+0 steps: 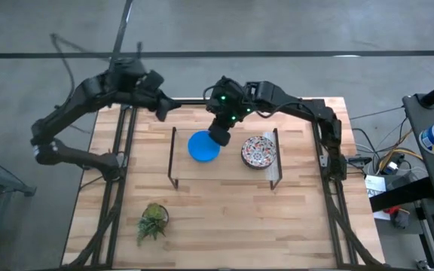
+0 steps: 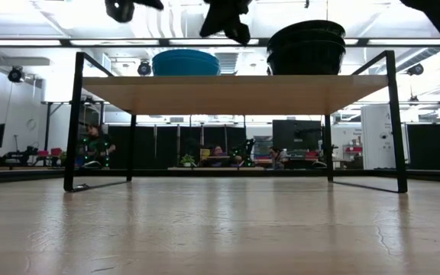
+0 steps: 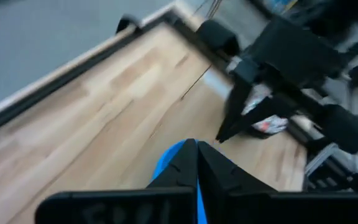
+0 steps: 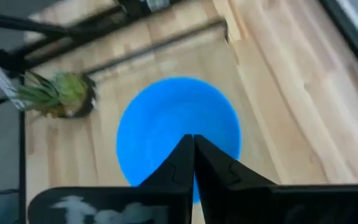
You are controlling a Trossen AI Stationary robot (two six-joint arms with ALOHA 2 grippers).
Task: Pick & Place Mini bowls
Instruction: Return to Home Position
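A bright blue mini bowl point(image 1: 202, 147) point(image 2: 186, 63) point(image 4: 178, 121) stands on the left part of a small raised wooden shelf point(image 1: 224, 169). Whether it is one bowl or a stack I cannot tell. Patterned white and reddish-brown bowls point(image 1: 258, 150) are stacked on the shelf's right part and look dark in the low view point(image 2: 305, 46). My right gripper point(image 1: 218, 138) point(image 2: 239, 34) point(image 4: 193, 140) hangs shut just above the blue bowl's far right rim, clear of it. My left gripper point(image 1: 161, 111) point(image 3: 196, 146) is shut in the air beyond the shelf's far left corner, pointing toward the blue bowl point(image 3: 166, 163).
The shelf stands on thin black metal legs point(image 2: 73, 122) in the middle of the wooden table point(image 1: 224, 218). A small green plant point(image 1: 153, 220) point(image 4: 58, 93) sits near the table's near left. Black frame rails point(image 1: 119, 173) run along the table's left and right sides.
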